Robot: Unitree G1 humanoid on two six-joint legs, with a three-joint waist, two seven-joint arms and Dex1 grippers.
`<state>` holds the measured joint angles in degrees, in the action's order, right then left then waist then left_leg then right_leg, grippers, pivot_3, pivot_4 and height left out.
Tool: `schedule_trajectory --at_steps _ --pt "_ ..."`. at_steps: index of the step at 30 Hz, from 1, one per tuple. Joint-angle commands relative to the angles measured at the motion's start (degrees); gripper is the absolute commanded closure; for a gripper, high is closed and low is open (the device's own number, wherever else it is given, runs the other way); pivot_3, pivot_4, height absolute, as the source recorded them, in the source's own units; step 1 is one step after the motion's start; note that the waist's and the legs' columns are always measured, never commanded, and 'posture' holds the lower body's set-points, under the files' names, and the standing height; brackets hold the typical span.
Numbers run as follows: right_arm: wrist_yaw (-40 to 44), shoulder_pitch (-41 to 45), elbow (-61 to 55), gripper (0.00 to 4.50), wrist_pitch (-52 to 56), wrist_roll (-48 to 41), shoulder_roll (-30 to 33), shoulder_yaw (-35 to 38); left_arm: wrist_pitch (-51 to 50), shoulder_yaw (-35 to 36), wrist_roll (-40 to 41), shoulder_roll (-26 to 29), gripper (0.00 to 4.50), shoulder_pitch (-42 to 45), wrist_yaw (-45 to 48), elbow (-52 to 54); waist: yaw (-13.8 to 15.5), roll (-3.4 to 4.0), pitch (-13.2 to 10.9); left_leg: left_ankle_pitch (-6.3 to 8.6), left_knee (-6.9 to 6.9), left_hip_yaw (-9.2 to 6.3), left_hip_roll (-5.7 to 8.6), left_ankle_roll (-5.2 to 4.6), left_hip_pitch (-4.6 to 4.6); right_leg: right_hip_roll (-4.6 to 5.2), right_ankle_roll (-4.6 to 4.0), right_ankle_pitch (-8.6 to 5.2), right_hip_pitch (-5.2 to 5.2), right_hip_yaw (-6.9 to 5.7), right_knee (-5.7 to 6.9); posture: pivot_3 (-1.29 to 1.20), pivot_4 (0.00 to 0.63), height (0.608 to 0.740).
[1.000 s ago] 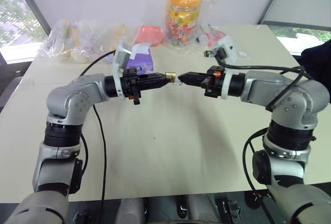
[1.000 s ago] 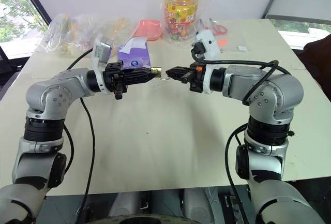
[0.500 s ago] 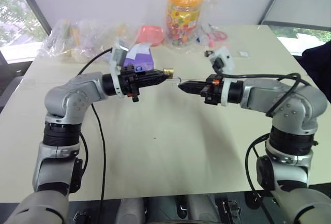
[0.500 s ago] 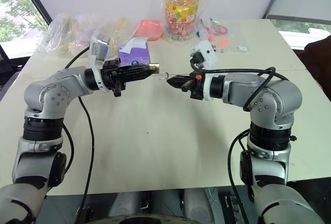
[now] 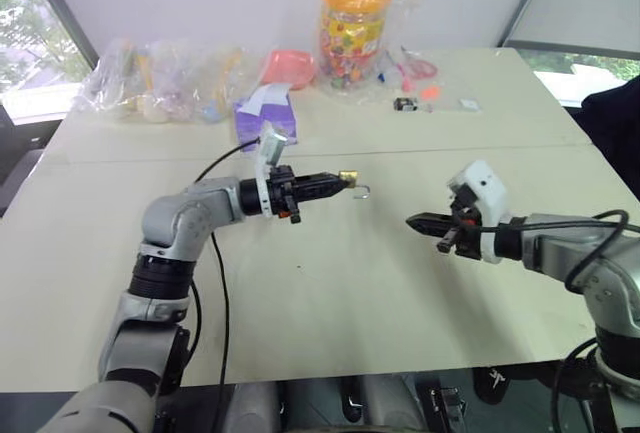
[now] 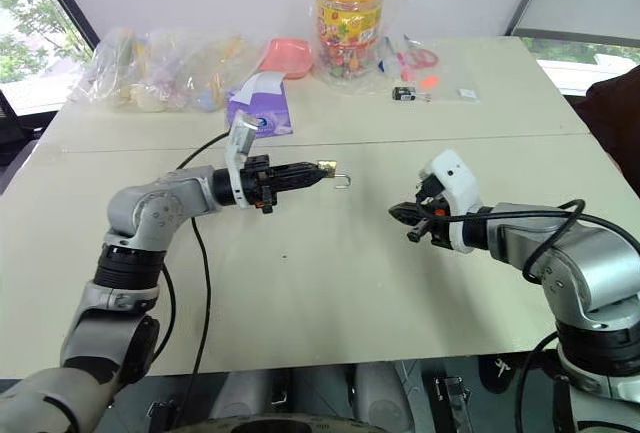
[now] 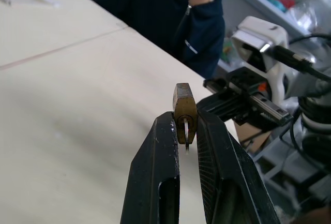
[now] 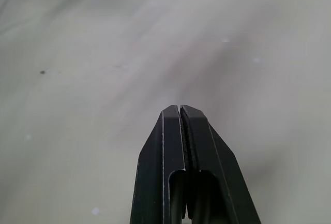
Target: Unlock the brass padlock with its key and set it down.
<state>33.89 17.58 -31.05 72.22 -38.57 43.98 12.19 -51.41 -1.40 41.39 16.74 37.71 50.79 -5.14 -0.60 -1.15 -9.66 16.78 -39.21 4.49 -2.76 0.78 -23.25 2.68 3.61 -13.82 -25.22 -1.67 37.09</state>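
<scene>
Brass padlock [image 7: 184,111] sits clamped at the very tips of the left gripper [image 5: 334,182], which reaches level toward the robot's right above the table [image 5: 330,293]. No brand, stamp or writing can be read on the lock. Its long axis carries on along the line of the fingers: the small gold body is nipped between the pads, and the silvery shackle [image 5: 362,191] juts out past the fingertips as an open hook, one end free of the body. In the left wrist view the body shows as a narrow, dull-gold block with rounded shoulders, edge-on, with a thin silvery strip down its middle between the two black fingers [image 7: 158,182].

Off the far side of the shackle, well apart from it and lower, the right gripper [image 5: 416,221] points back toward the lock, its fingers pressed together on nothing that can be seen. Beyond the left gripper's tips in the left wrist view stands a person in a dark top [image 7: 170,17].
</scene>
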Motion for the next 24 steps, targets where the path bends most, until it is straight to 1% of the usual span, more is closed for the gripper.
schedule_trajectory --at_steps 1,4,7,10,15,19,21,24 --pt "-1.6 -0.8 -3.9 4.49 0.2 -1.5 0.5 5.5 -1.7 0.0 -1.0 -2.3 4.5 -0.3 -3.6 -3.5 0.0 0.0 0.0 0.0 0.0 0.0 0.01 0.0 0.0 0.0 0.0 0.0 0.0 0.0 -0.01 0.0 0.15 0.74" --pt "-1.9 -0.8 -6.9 4.49 0.4 -2.9 1.6 7.3 -4.1 -0.6 -2.0 -3.6 4.5 -0.9 -6.2 -5.3 -0.1 0.0 0.0 0.0 0.0 0.0 0.02 0.0 -0.05 0.01 0.0 0.0 -0.02 0.01 -0.05 0.0 0.15 0.74" --pt "-0.7 -0.8 -11.5 4.49 0.9 -4.7 4.8 6.7 -8.2 0.6 -2.4 -5.4 4.5 -1.2 -10.8 -7.8 0.0 0.0 0.0 0.0 0.0 -0.01 0.01 0.0 -0.05 0.01 0.0 0.0 -0.04 0.0 -0.04 0.0 0.15 0.74" --pt "-0.4 -0.5 -14.1 4.49 0.8 -6.4 6.3 6.1 -11.1 1.8 -2.2 -6.3 4.5 -1.2 -13.4 -9.1 0.0 -0.01 0.0 0.0 0.0 -0.05 0.01 0.0 -0.04 0.01 0.0 0.0 -0.03 -0.01 -0.04 0.0 0.15 0.74" --pt "-1.8 0.4 -14.6 4.49 0.5 -6.8 7.3 5.4 -15.4 5.1 -2.2 -8.5 4.5 -0.8 -19.3 -11.4 0.0 -0.01 0.0 0.0 0.0 -0.04 0.02 0.0 -0.05 0.04 0.0 0.0 -0.02 -0.01 -0.04 0.0 0.15 0.74" --pt "-2.3 0.7 -14.5 4.49 0.5 -7.3 7.7 5.2 -17.5 7.5 -1.7 -9.0 4.5 -0.5 -21.3 -11.6 0.0 -0.02 0.0 0.0 0.0 -0.04 0.02 0.0 -0.03 0.03 0.0 0.0 0.0 0.0 -0.04 0.0 0.15 0.74" --pt "-2.2 0.5 -14.4 4.5 0.2 -7.3 8.0 5.0 -18.2 7.7 -1.6 -8.5 3.47 -0.6 -21.2 -11.1 -0.1 -0.02 0.0 0.0 0.0 -0.04 0.02 0.0 -0.02 0.03 0.0 0.0 0.0 0.0 -0.04 0.0 0.15 0.74" --pt "-2.2 0.6 -14.1 4.5 -0.1 -7.4 8.2 4.7 -19.1 8.3 -1.3 -7.4 2.28 -0.8 -20.9 -10.4 0.0 -0.02 0.0 0.0 0.0 -0.05 0.02 0.0 -0.03 0.02 -0.01 0.0 -0.01 -0.01 -0.03 0.0 0.15 0.74"
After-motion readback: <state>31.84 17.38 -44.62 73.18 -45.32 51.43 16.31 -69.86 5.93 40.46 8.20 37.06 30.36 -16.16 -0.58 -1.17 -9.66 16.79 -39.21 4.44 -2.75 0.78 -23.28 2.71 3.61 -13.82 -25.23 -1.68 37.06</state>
